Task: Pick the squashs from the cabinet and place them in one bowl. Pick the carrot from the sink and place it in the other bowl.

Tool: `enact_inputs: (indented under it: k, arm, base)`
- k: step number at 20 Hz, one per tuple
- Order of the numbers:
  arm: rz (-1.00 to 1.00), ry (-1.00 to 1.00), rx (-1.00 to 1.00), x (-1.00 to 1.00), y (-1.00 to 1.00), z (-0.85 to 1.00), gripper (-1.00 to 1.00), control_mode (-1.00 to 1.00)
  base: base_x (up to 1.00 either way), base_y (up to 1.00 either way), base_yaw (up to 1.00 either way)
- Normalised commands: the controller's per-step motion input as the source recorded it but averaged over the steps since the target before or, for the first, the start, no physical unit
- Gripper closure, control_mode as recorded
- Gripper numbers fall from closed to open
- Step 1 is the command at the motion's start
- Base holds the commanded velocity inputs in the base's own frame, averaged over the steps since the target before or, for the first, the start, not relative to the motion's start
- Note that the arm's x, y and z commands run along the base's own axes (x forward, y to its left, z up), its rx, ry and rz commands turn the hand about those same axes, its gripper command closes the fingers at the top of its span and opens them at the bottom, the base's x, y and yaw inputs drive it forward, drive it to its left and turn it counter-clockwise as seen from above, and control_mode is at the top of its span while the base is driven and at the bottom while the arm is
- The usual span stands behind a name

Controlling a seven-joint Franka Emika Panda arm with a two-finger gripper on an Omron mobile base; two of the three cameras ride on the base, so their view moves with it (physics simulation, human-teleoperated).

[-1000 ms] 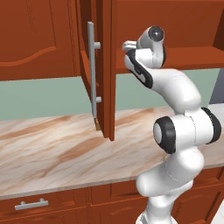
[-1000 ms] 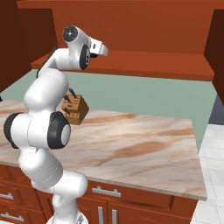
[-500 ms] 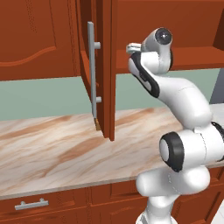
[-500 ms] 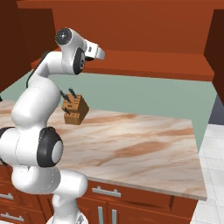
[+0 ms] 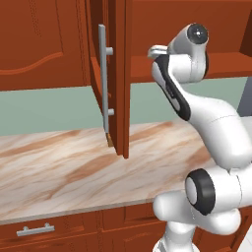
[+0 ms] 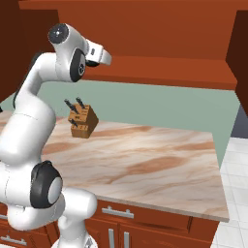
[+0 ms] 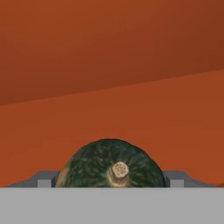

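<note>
Squash [image 7: 110,164] dead ahead in the hand view, dark green, pale stem nub facing out, held between the fingers and being drawn out of the red-brown cabinet [image 5: 74,44]. Gripper [image 7: 110,180] spread wide, one fingertip [image 7: 43,180] at each flank of the squash, holding it. Cabinet door swung open above the marbled counter [image 5: 54,172], grey bar handle [image 5: 104,78] on its edge. Knife block [image 6: 82,121] near the counter's back left corner in the right base view.
</note>
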Motion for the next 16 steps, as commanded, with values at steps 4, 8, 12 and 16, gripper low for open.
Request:
enact_inputs:
  k: [4,8,12,16]
  arm:
    - [0.00,0.00,0.00,-0.75,-0.02,0.04,1.00,-1.00]
    - [0.00,0.00,0.00,-0.72,0.00,0.00,1.00,-1.00]
    - [0.00,0.01,0.00,-0.67,0.00,0.00,1.00,-1.00]
    - [0.00,0.00,0.00,-0.66,0.00,-0.03,1.00,-1.00]
  base:
    - [0.00,0.00,0.00]
    - [0.00,0.00,0.00]
    - [0.00,0.00,0.00]
    - [0.00,0.00,0.00]
